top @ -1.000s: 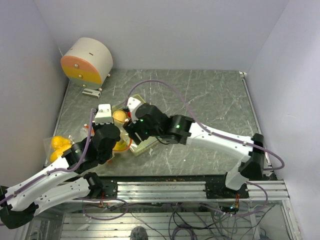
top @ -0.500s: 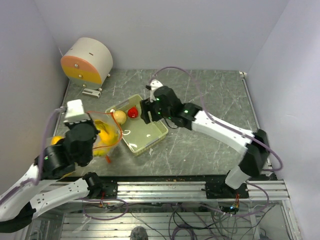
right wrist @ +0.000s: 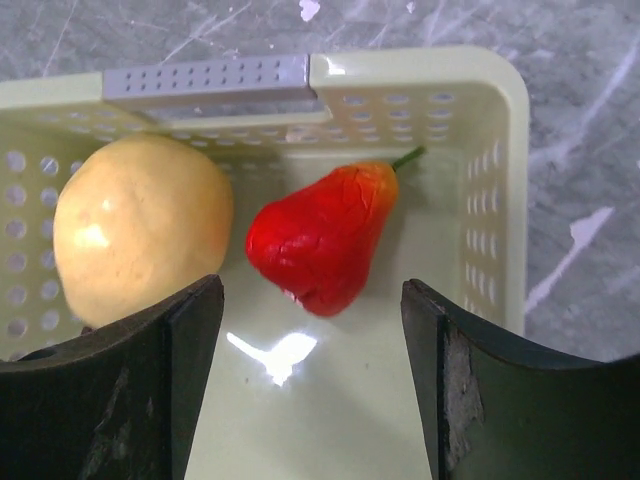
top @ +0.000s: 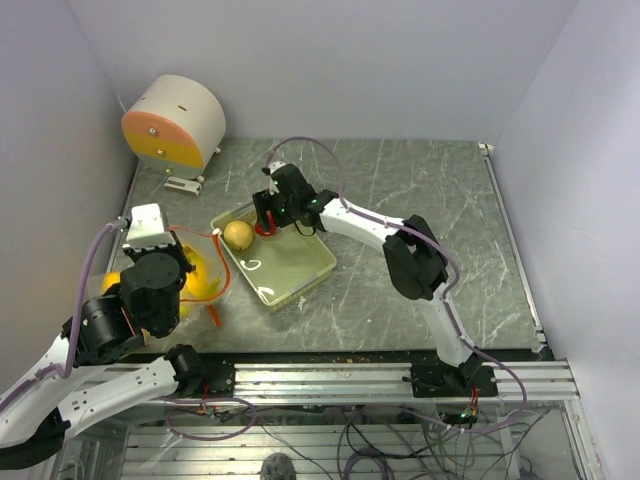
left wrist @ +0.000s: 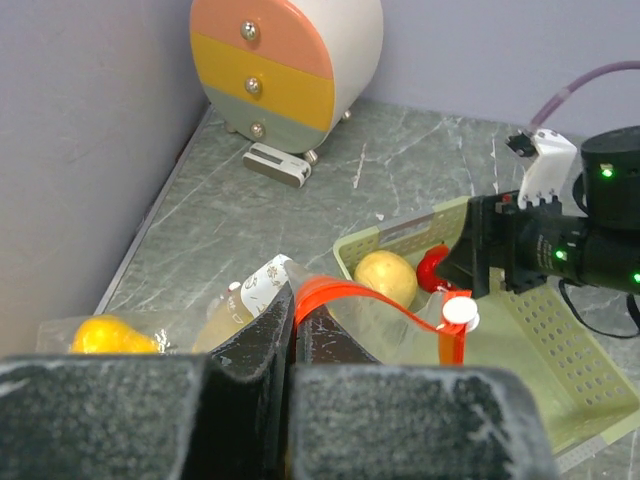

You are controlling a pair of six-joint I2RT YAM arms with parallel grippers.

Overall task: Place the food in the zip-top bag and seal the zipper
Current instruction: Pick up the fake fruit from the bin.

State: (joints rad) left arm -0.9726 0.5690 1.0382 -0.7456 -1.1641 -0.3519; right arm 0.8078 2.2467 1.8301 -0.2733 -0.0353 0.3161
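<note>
- The right gripper (right wrist: 310, 305) has swung from the zip-top bag (top: 200, 262) to the tray's (right wrist: 490, 180) 12 o'clock end, jaws spreading astride the red piece (right wrist: 322, 238) (untouched): pickup looks next.
- The left gripper (left wrist: 290, 345) pinches the zipper (left wrist: 345, 295), holding that bag at the tray's 9 o'clock.
- Grey marbled table (top: 430, 200), pale walls (top: 350, 60), drawer toy (top: 175, 125) at 11 o'clock.

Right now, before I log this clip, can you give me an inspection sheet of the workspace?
Surface: grey veined table.
Job's things: zip-top bag at left holds yellow fruits; another yellow fruit and the red piece lie in the green tray.
Clutter: round toy drawer unit, far left corner.
Grippers: left gripper shut on the zipper; right gripper open above the red piece.
Cables: purple cable along each arm.
Surroundings: plain walls; metal rails and loose wires along the near edge.
</note>
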